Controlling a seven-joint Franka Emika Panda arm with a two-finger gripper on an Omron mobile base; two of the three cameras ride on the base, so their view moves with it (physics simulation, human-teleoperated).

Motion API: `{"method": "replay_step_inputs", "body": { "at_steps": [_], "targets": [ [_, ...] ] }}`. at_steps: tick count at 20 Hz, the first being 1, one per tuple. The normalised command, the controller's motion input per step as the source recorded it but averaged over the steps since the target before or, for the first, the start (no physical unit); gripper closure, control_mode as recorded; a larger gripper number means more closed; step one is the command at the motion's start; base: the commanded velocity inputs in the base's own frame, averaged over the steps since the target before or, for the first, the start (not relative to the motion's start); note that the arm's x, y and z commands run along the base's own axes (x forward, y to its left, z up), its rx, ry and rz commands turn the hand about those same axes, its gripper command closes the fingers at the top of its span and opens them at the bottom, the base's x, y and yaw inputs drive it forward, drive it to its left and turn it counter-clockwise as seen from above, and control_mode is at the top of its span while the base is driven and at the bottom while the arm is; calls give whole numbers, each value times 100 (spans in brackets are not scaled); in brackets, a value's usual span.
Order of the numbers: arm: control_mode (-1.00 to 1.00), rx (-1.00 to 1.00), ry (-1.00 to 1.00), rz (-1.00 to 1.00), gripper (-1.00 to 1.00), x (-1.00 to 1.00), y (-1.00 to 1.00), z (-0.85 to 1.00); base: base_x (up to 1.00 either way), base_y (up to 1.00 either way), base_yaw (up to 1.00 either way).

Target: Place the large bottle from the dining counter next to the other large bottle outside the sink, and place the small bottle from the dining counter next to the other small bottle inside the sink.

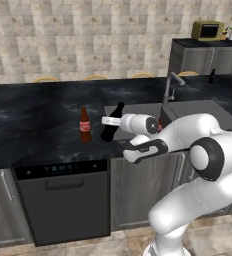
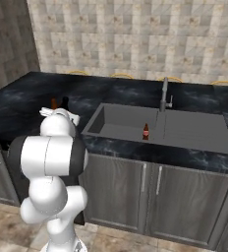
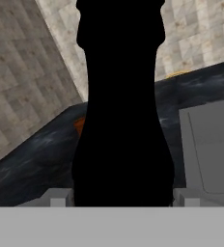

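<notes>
The large bottle [image 1: 111, 126], near-black and slim, leans a little over the black counter just left of the sink [image 1: 198, 111]. My gripper [image 1: 107, 120] is shut on it around the middle. In the hand view its dark body [image 3: 119, 120] spans the gap between my fingertips [image 3: 58, 198]. The other large bottle [image 1: 85, 126], brown with a red label, stands upright close to its left. Both bottle tops [image 2: 65, 102] peek over my arm in the right base view. A small brown red-labelled bottle [image 2: 145, 132] stands inside the sink [image 2: 199, 130]. The small bottle [image 1: 211, 76] stands on the counter's far right.
The faucet [image 1: 169, 87] rises behind the basin. Gold stool tops [image 1: 45, 79] line the counter's far edge. A yellow microwave [image 1: 207, 31] sits on the back cabinet at the right. A dishwasher front [image 1: 63, 200] is below the counter.
</notes>
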Motion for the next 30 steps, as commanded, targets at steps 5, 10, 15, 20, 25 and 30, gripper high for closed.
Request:
{"method": "replay_step_inputs", "body": {
  "at_steps": [5,10,15,20,25,30],
  "targets": [
    [100,0,0,0,100,0,0,0,4,3,0],
    [-100,0,0,0,100,0,0,-7,1,0,0],
    [-100,-3,0,0,100,0,0,-15,0,0,0],
    [-100,-8,-4,0,100,0,0,-9,0,0,0],
    [-100,-6,-7,0,100,0,6,-8,0,0,0],
    [-100,-2,-3,0,100,5,17,-30,0,0,0]
  ]
}}
